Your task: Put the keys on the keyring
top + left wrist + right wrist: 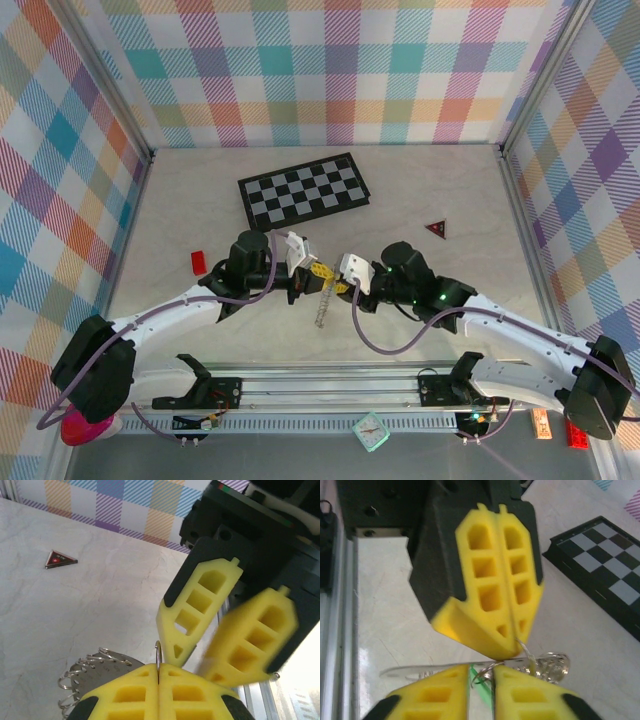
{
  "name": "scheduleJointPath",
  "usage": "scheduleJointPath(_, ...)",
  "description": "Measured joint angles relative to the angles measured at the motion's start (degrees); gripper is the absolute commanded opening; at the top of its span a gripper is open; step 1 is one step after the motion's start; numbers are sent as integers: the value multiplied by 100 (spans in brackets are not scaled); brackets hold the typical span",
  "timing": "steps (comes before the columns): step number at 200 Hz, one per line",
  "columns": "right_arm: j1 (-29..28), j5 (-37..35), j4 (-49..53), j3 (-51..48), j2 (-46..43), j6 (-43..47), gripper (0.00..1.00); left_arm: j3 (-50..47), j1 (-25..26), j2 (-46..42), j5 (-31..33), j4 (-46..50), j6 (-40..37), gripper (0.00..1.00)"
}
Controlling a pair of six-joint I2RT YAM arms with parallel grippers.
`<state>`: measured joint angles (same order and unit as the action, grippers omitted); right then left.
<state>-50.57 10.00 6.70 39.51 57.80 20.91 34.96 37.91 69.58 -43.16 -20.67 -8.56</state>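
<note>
While closed, left gripper (158,672): clamps thin wire of keyring (97,667).
Right gripper (481,674): jaws slightly parted.
Green key (480,692): between right gripper jaws.

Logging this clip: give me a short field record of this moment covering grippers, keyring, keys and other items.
left gripper: shut on the wire loop of the keyring
right gripper: jaws apart, tips close to the left gripper's
green key: thin green piece between the right fingers; grip unclear
keyring position: between the two arms, mid-table
threading: cannot tell
other items: chessboard far centre; red triangle to its right; red block at left
</note>
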Motion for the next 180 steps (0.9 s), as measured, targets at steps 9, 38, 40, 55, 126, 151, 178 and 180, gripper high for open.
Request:
scheduleJointPath(9, -2, 7, -15, -55, -107, -2, 29, -2, 0, 0, 0, -44, -2, 0)
scheduleJointPath(38, 382, 363, 101, -208, -636, -125, 29, 0, 0, 0, -7, -63, -101, 0)
scheduleJointPath(40, 439, 415, 116, -208, -669, -144, 29, 0, 0, 0, -7, -63, -125, 0)
scheduleJointPath(55, 793, 791, 144, -210, -820, -271, 27, 0, 0, -4, -13, -59, -243, 0)
scheduleJointPath(126, 1012, 1478, 153, -201, -422, -557, 26, 0, 0, -103, -205, -24, -785, 0)
scheduleJointPath(151, 1012, 1585, 92, -199, -249, -625, 25, 0, 0, -120, -286, -26, -844, 0)
scheduleJointPath(178, 1012, 1705, -74, -188, -105, -710, 24, 0, 0, -120, -343, -28, -887, 0)
scheduleJointPath(180, 1012, 1714, -85, -186, -96, -719, 23, 0, 0, -122, -348, -26, -887, 0)
